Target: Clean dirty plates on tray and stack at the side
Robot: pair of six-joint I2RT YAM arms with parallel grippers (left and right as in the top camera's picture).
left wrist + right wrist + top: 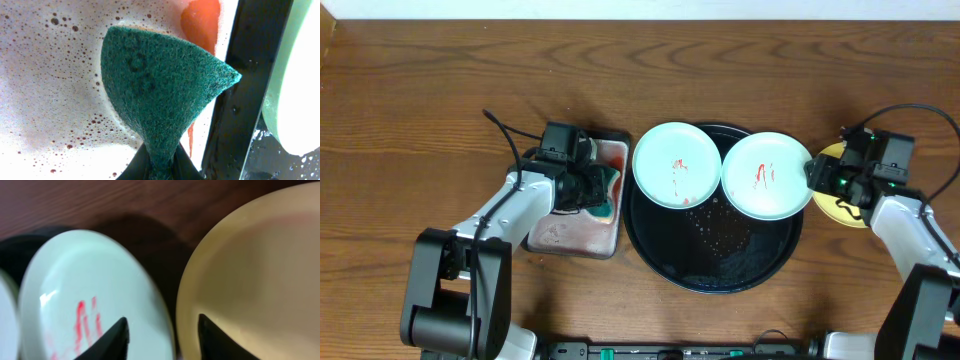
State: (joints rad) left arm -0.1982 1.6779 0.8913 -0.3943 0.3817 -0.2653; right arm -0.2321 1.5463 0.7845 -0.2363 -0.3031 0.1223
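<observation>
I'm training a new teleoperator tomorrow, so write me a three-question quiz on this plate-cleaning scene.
1. True or false: both mint plates on the black tray show red smears.
2. Which gripper grips the green sponge? A) left gripper B) right
3. Fill in: the third plate, off the tray and below the right gripper, is coloured ___.
Key: 1 true; 2 A; 3 yellow.

A green scouring pad [160, 90] over a foamy rectangular tray [560, 236].
</observation>
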